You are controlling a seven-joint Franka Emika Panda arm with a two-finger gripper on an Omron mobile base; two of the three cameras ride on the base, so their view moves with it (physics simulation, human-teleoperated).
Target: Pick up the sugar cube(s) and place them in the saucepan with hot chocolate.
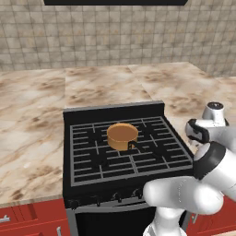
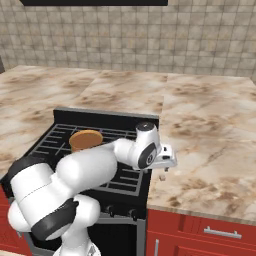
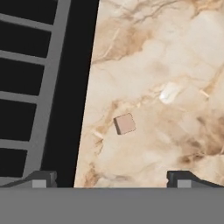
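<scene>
A small pale tan sugar cube (image 3: 125, 124) lies on the marble counter just right of the stove's edge. In the right base view it is a tiny speck (image 2: 163, 177) under my hand. My gripper (image 3: 111, 179) hangs above it, open, with the cube ahead of and between the wide-spread fingertips (image 3: 181, 178) and nothing held. The right base view shows the gripper (image 2: 166, 166) pointing down over the counter beside the stove. The orange-tan saucepan (image 1: 122, 135) with its flat brown top stands on the stove grate, left of my hand (image 2: 86, 139).
The black stove (image 1: 92, 115) with grey grates sits between marble counter stretches. A pale glossy patch (image 3: 169, 92) lies on the counter beyond the cube; what it is I cannot tell. Red cabinet fronts (image 2: 210, 232) run below, a tiled wall behind.
</scene>
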